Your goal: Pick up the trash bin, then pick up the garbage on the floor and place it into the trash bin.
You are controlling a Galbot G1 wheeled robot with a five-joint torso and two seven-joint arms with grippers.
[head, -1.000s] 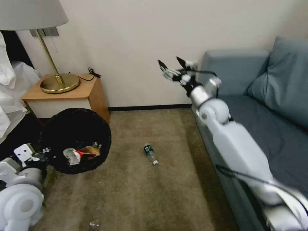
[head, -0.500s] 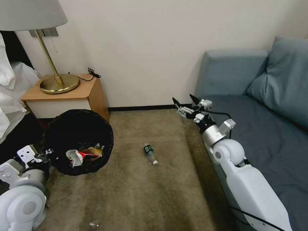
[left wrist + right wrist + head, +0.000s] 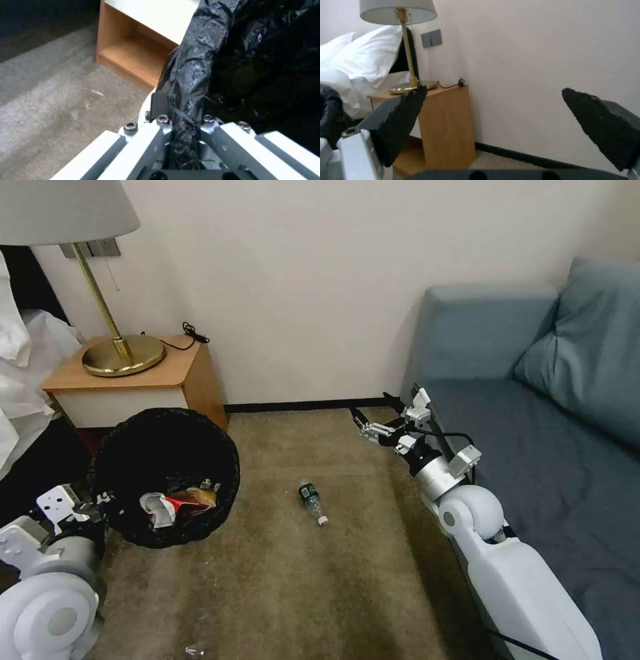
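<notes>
- One round trash bin lined with crinkled black plastic bag (image 3: 167, 473) is tilted with its mouth toward the camera, low at the robot's left, in front of the wooden bedside cabinet (image 3: 143, 380).
- Inside the bin lie litter pieces: one crushed red-and-white packet (image 3: 163, 505) and one tan crumpled piece (image 3: 200, 495) can be told apart; any further count cannot be told.
- One small clear bottle with green label and white cap (image 3: 312, 501) lies on its side on the tan carpet floor (image 3: 300, 580), well apart from the bin.
- Left claw (image 3: 181, 125): clamped on the bin's bag-covered rim.
- Right claw (image 3: 377, 413): empty, fingers (image 3: 400, 117) spread wide, held above the carpet beside the one blue sofa (image 3: 533, 413).
- One brass lamp (image 3: 120, 347) stands on the cabinet.
</notes>
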